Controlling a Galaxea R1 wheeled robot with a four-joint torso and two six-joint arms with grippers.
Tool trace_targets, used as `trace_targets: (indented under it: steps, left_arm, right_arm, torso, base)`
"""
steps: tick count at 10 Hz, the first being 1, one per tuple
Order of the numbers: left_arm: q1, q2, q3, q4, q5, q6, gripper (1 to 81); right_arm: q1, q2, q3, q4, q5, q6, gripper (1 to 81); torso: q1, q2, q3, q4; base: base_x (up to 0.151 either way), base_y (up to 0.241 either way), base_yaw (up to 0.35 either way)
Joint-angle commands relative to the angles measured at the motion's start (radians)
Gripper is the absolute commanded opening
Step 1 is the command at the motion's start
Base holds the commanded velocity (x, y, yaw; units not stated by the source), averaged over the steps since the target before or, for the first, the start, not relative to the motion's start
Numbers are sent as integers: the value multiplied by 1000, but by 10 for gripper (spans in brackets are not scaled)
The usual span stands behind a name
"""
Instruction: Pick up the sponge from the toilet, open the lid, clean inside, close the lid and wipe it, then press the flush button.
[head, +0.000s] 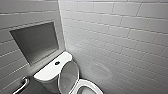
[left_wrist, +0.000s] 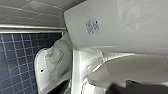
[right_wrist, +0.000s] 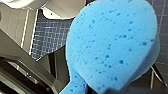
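The white toilet (head: 50, 72) stands in the corner against the tiled walls. Its lid (head: 68, 75) is raised and leans back on the tank, leaving the oval bowl (head: 86, 87) uncovered. A dark flush button (head: 57, 63) sits on the flat tank top. The blue sponge (right_wrist: 112, 47) looms large in the right wrist view, with my right gripper (right_wrist: 117, 90) shut on its lower edge. In the left wrist view the toilet's white side (left_wrist: 112, 30), with a small sticker (left_wrist: 92, 26), is very close, and my left gripper (left_wrist: 130, 87) is a dark shape beside it holding nothing.
A recessed grey niche (head: 36, 41) is set in the left wall above the tank. A metal grab bar (head: 22, 83) runs along the lower left. White tiled walls close in behind and to the right. Blue mosaic floor (left_wrist: 17, 62) lies around the toilet base.
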Motion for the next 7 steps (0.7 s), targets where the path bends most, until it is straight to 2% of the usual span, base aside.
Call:
trace_targets:
  steps: [1,2,4,5,7]
  left_arm:
    - [-16,187,-498,783,-308,11,811]
    - [2,254,-575,832,-307,23,811]
    - [50,336,-624,869,-269,77,811]
    - [72,370,-624,915,-192,96,811]
    - [101,422,-622,1063,-88,94,811]
  right_arm:
    - [15,-16,-4,-33,-44,-3,10]
    - [21,-14,-5,-33,-46,-2,10]
    - [24,-13,-5,-30,-43,1,10]
    - [30,-8,-7,-30,-43,1,10]
    - [39,6,-13,-32,-49,1,10]
  torso:
    - [0,0,0,0]
    - [0,0,0,0]
    - [0,0,0,0]
    - [0,0,0,0]
    - [0,0,0,0]
  base:
    - [0,0,0]
    - [0,0,0]
    - [0,0,0]
    - [0,0,0]
    - [0,0,0]
